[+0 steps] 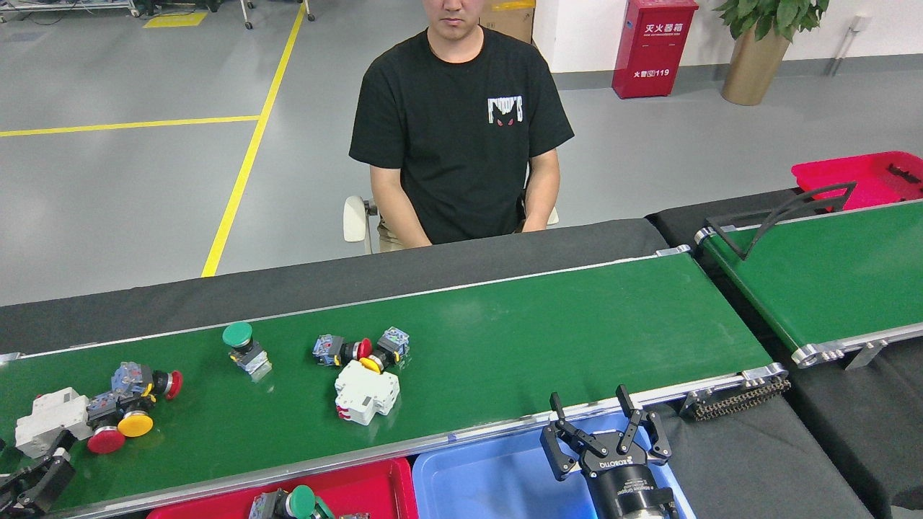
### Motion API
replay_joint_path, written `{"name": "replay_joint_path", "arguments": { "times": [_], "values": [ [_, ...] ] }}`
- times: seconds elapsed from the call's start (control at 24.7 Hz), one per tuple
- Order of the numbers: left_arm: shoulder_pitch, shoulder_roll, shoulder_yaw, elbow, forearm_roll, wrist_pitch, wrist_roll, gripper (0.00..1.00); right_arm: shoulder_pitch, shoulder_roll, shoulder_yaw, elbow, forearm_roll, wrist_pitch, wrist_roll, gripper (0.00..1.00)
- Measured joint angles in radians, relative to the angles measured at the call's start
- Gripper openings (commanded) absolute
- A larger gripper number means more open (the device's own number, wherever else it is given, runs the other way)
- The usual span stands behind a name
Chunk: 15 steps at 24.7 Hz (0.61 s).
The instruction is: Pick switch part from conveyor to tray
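Note:
The long dark-green conveyor (548, 331) carries several switch parts. A green-capped switch (244, 346) stands left of centre. Beside it lie a red-capped and a yellow-capped switch (360, 351) against a white breaker block (366, 391). At the far left another cluster (122, 404) of red and yellow switches touches a second white block (47, 429). My right gripper (597, 420) is open and empty over the blue tray (490, 479), at the belt's near rail. My left gripper (32, 483) is at the bottom left corner, dark and partly cut off. The red tray (360, 490) holds switch parts.
A person in a black T-shirt (461, 137) sits behind the conveyor. A shorter green belt (836, 267) with a black bent guide bar stands at the right, with a red bin (862, 176) behind it. The chain drive (735, 400) is at the conveyor's right end.

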Motion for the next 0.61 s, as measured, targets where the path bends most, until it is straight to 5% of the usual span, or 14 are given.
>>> {"name": "replay_joint_path", "arguments": {
  "times": [0.45,0.49,0.61],
  "values": [
    [-0.057,0.0,-0.059,0.034,0.0,0.169,0.001,0.97,-0.009,-0.003,-0.004,0.016,0.0,-0.036,0.005,0.99],
    [-0.07,0.0,-0.072,0.048,0.0,0.2,0.001,0.92,-0.017,-0.003,-0.005,0.018,0.0,-0.037,0.009,0.99],
    [-0.093,0.0,-0.11,0.071,0.003,0.271,0.006,0.43,-0.026,-0.003,-0.005,0.025,0.0,-0.037,0.016,0.99]
  ]
}}
